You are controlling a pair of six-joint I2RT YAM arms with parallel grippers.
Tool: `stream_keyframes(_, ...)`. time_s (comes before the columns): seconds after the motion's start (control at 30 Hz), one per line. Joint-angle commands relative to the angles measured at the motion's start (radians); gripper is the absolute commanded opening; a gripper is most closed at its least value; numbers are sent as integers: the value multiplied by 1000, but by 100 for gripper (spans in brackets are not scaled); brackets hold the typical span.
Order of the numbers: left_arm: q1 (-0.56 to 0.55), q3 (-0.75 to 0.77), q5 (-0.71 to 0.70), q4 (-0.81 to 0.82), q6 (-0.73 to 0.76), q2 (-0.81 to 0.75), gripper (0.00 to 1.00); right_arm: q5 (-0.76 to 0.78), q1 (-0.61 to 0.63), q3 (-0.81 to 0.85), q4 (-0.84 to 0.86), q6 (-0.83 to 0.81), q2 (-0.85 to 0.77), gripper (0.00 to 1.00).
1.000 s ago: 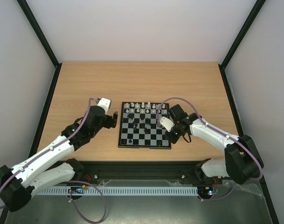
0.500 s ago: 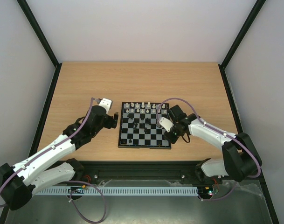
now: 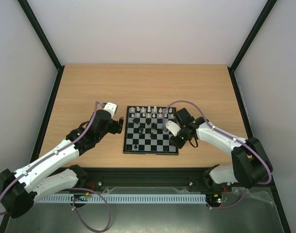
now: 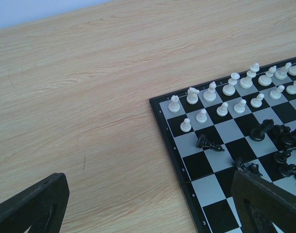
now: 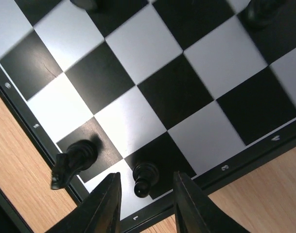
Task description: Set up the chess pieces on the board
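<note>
One black pawn [image 5: 145,178] stands upright on a dark edge sq. beside the near-right corner of the board [image 5: 152,43]. It sits btw the fingers of my right gripper [image 5: 148,187], which are slightly spread and touch nothing, so the pawn stands free.

Why here, as I judge it: this is the end sq. of black's second row, which suits a pawn. A black knight [image 5: 72,162] holds the dark edge sq. on the corner's other side. My finger partly hides the light corner sq.

Pawn: small, glossy, round-headed, narrower than its sq., set slightly toward the rim.

Wider field: white pieces [image 4: 220,99] stand in two rows along the far side. Other black pieces [image 4: 279,141] bunch mid-board, incl. a toppled piece [image 4: 208,144]; approx. half the job is left.

My left gripper [image 4: 148,194] hovers over the table [image 4: 89,73] by the board's left edge, fingers spread wide and empty, prob. awaiting its turn.
</note>
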Motion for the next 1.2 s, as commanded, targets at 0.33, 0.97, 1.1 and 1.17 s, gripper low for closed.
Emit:
stream_keyframes(0.33, 3, -1, -1, -10, 7, 1, 94, 101, -3, 292, -75, 54, 114, 31)
stream_keyframes(0.97, 3, -2, -8, -13, 6, 11, 94, 129, -2, 400, -22, 73, 380, 31)
stream_keyframes(1.1, 3, -3, -8, -14, 7, 17, 94, 137, -2, 404, -2, 71, 401, 30)
stream_keyframes(1.17, 3, -2, -7, -16, 7, 23, 94, 134, -2, 410, 0, 67, 417, 27)
